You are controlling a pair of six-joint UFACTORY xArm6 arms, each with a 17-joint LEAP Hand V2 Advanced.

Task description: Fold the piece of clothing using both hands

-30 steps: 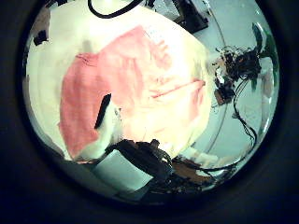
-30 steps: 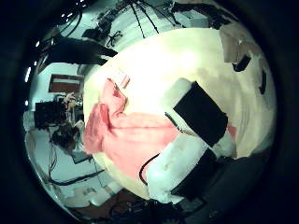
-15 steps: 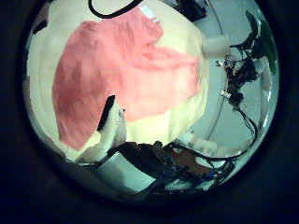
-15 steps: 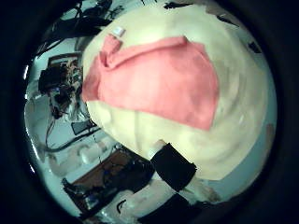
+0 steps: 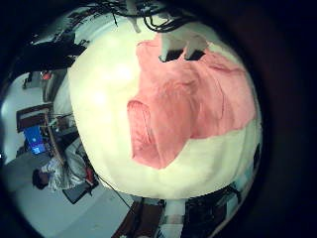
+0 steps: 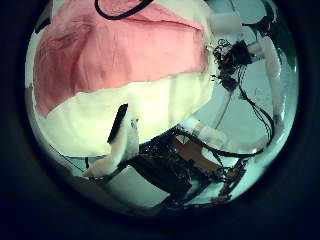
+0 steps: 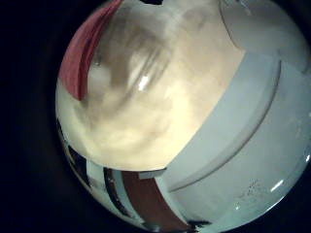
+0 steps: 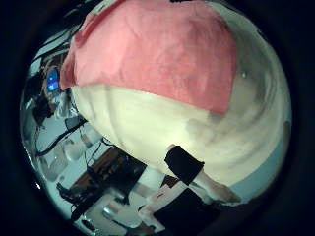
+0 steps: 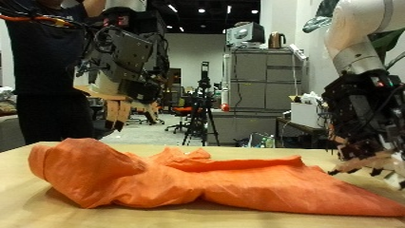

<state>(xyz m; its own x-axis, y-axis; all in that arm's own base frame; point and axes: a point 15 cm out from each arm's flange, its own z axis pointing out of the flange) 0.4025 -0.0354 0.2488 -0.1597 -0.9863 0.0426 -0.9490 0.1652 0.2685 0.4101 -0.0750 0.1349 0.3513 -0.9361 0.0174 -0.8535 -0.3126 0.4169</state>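
An orange garment [image 9: 190, 180] lies crumpled along the tan table [image 9: 26, 204], bunched thick under my left hand and flatter toward my right. My left hand [image 9: 126, 66] hangs well above the bunched end, fingers relaxed and holding nothing. My right hand [image 9: 367, 123] hovers low beside the flat end with its fingers off the cloth, over bare table. The palm views show the garment [image 5: 188, 104] [image 6: 120, 50] [image 8: 157, 54] spread on the table [image 5: 99, 99], with one finger [image 6: 122, 140] [image 8: 187, 162] clear of it. Only a strip of the garment [image 7: 83, 49] shows in the right little finger side view.
The table's edge [image 6: 150, 125] runs close to the cloth on the hands' side. Grey metal cabinets [image 9: 260, 90] and a tripod [image 9: 202, 104] stand behind the table.
Both palm views have shifted, so both hands have moved. A second ago the right hand's fingers lay over bunched cloth; now they are off it and the cloth lies spread flatter.
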